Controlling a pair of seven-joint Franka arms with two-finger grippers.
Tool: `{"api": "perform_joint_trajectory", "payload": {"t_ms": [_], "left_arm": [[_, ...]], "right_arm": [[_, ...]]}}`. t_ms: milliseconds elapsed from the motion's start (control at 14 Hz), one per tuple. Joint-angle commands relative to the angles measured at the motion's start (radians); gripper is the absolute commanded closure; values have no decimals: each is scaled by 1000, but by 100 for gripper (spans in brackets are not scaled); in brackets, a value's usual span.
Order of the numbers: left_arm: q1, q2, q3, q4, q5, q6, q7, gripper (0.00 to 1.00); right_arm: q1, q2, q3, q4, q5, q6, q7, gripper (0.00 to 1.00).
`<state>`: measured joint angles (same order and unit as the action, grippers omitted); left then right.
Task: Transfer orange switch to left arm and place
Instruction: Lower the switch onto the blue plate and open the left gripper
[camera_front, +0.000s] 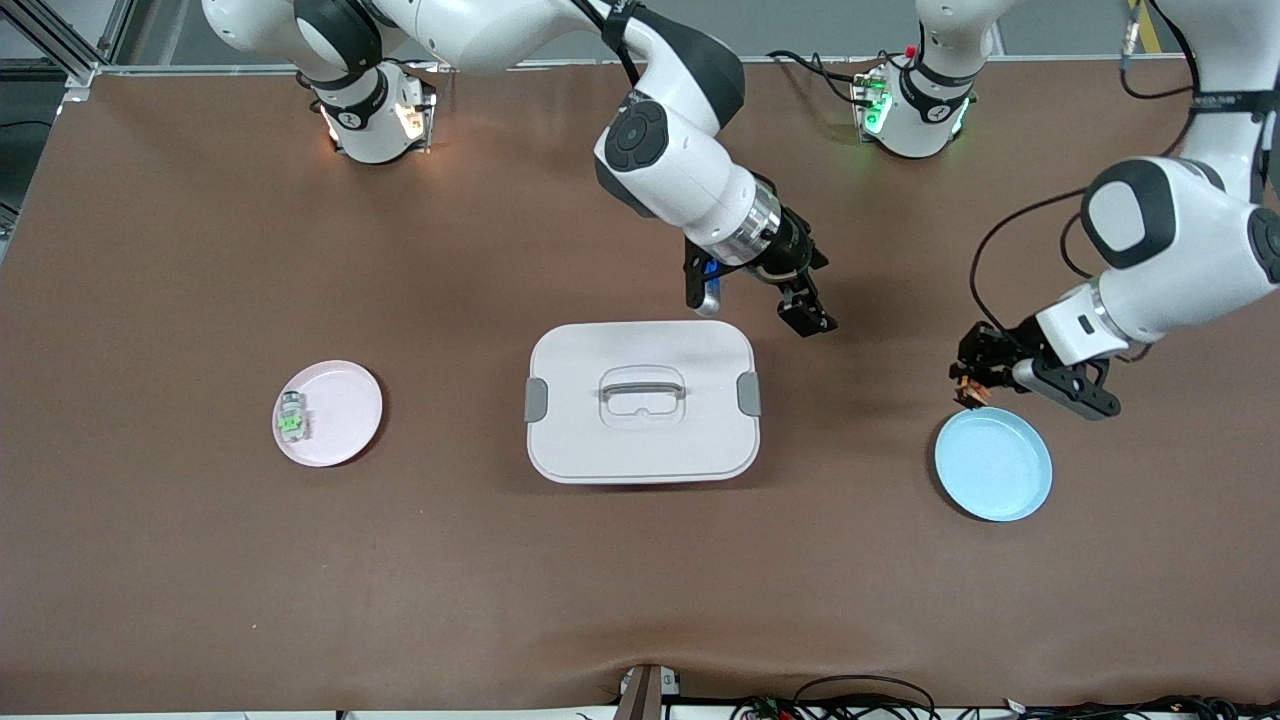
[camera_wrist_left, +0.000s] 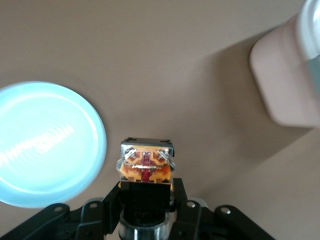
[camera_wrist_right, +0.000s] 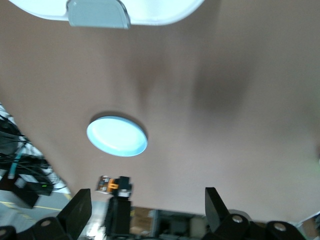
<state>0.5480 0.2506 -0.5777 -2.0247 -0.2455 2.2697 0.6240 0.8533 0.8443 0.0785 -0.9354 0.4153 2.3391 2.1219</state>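
Slipping risk: orange switch (camera_wrist_left: 145, 165) is clenched only at its base by left tool (camera_front: 968, 385) above worktop (camera_front: 200, 550); right tool (camera_front: 760, 300), spread empty, waits beside box (camera_front: 641, 400).

It was a robotics lab. Two white arms (camera_front: 690, 170) were bolted at their bases onto a brown-covered surface (camera_front: 200, 560), aluminium framing (camera_front: 60, 40) stood at one corner, and loose cables (camera_front: 860, 700) trailed along the surface's near edge.
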Motion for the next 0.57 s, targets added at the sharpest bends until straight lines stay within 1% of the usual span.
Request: {"api": "perform_joint_trajectory", "payload": {"t_ms": [0,142,214,356,499], "left_arm": [[19,174,-10,148,160,-4,139,100],[26,275,-11,236,292,-4,285,100],[26,315,-10,266,331,-3,343,100],[26,378,-10,306,415,5,420,100],[24,417,-10,330,515,7,450,100]], "right_arm": [[-31,-19,1,4,0,-122,-213,0],[-56,-30,1,4,0,-181,-357,0],[-68,-33,1,3,0,-207,-409,0],[-98,-36,0,3,-1,-280,-509,0],[-141,-50,1,3,-1,-392,-636,0]]}}
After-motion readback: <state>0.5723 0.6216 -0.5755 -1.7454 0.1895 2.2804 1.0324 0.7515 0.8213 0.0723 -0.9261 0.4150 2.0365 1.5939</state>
